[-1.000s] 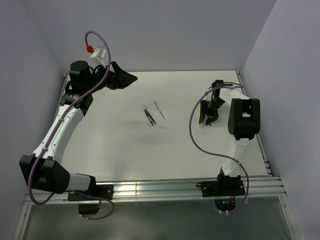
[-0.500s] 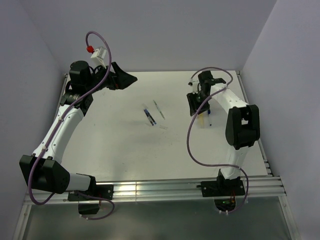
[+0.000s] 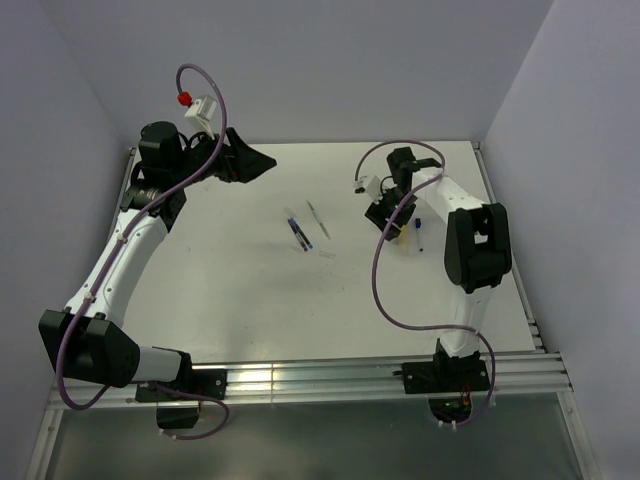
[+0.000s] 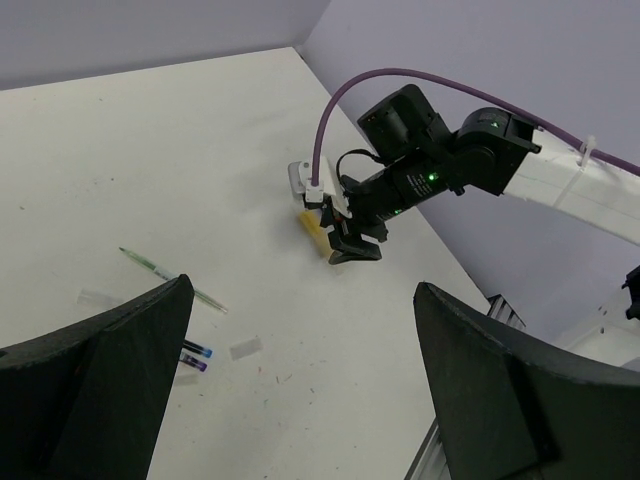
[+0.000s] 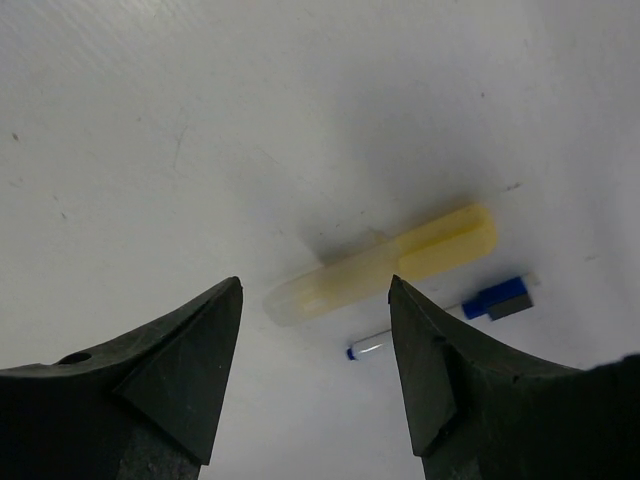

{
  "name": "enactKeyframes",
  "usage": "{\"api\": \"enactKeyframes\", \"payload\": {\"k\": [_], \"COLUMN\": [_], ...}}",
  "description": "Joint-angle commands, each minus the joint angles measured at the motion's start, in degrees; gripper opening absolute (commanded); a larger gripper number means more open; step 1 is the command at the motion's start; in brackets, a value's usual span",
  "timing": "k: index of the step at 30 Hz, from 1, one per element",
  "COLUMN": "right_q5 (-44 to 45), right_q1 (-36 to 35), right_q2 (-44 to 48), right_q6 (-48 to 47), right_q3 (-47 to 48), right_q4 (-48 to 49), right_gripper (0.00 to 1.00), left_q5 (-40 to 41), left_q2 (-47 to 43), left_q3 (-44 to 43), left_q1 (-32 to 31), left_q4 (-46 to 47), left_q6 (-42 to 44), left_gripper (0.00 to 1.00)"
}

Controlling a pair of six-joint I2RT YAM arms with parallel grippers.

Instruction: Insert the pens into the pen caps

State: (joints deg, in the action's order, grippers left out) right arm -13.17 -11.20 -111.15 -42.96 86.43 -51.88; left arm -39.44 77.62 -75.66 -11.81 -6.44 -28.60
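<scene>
Hovering above the yellow cap (image 5: 450,240), right gripper (image 5: 315,288) is shown released (empty); adjacent blue-tipped pen (image 5: 492,299) could be knocked aside during descent.

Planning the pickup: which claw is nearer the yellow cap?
Right. The right claw hangs just above the yellow cap; the left claw sits far across the table at the back left.
</scene>
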Motion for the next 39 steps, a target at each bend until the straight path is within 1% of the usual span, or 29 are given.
{"api": "enactKeyframes", "payload": {"k": [1, 4, 7, 16, 27, 39], "right_q5": [-3.1, -4.4, -4.1, 0.6, 7.1, 9.6], "right_q1": [1.0, 0.9, 0.9, 0.9, 1.0, 1.8], "right_q2": [-1.4, -2.9, -4.0, -7.1, -7.6, -6.7], "right_q6": [-16.0, -20.7, -22.9, -25.9, -30.7, -33.4], "right_q3": [3.3, 3.8, 3.5, 2.3, -1.7, -3.6], "right_q4": [-1.6, -3.8, -4.4, -3.8, -0.7, 0.7], "right_gripper": [0.68, 0.68, 0.68, 0.67, 0.66, 0.66], "left_q5": [-1.9, -1.5, -1.3, -1.3, -0.7, 0.3], "left_q2": [-0.1, -0.2, -0.1, 0.3, -0.1, 0.0], "left_q3": [-1.4, -1.4, -1.4, -1.7, -1.4, -1.4], "left_q1": [-0.1, -0.1, -0.1, -0.1, -0.1, -0.1], "left_q4": [3.0, 2.3, 1.9, 2.2, 1.2, 0.3], "left_q6": [0.7, 1.4, 1.5, 0.9, 1.7, 2.3], "left_gripper": [0.97, 0.97, 0.97, 0.97, 0.98, 0.98]}}
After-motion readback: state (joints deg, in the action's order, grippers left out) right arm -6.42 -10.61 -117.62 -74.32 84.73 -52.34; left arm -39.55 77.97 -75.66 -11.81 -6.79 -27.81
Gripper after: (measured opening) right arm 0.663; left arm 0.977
